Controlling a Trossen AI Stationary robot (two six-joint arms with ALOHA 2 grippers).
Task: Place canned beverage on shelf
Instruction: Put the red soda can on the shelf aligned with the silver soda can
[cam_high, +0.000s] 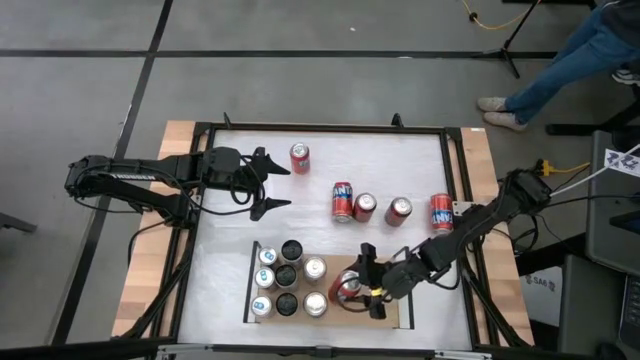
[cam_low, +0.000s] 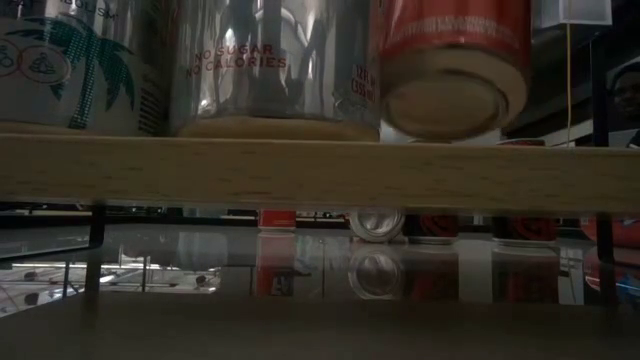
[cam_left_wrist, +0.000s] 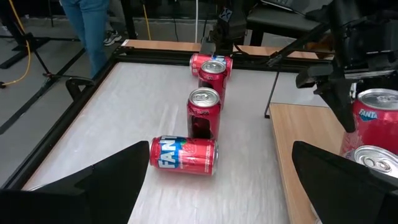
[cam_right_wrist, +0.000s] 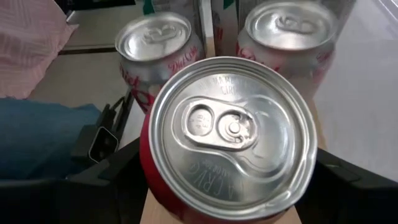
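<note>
Red can (cam_high: 349, 289) sits between the fingers of the right gripper (cam_high: 356, 283), over the bare right part of the shelf (cam_high: 400, 316), near the tabletop's (cam_high: 230, 200) front edge. Right arm reaches in from the right side, elbow bent, forearm angled toward the shelf. Right wrist view: the can's silver lid (cam_right_wrist: 233, 130) fills the picture, a dark finger on each side of the body; gripper is closed on the can. Low view shows what the overhead one does not: the can's base (cam_low: 452, 100) is tilted, its left edge close to the wood and the right edge raised off it; whether it touches the wood cannot be told.

Left arm lies stretched across the tabletop's left side, gripper (cam_high: 272, 186) spread wide and holding nothing, pointing toward the middle.

Left part of the shelf carries a cluster of upright cans (cam_high: 287, 279), silver and dark tops. Low view shows the printing on two of them, one with a teal palm pattern (cam_low: 68, 60), one silver (cam_low: 272, 65).

Loose red cans on the tabletop: one upright (cam_high: 300, 157) at the back near the left gripper, and a row of four (cam_high: 390, 208) behind the shelf. Left wrist view shows the nearest one (cam_left_wrist: 183, 155) lying on its side.

A person's legs (cam_high: 560, 70) show beyond the tabletop's far right corner.
</note>
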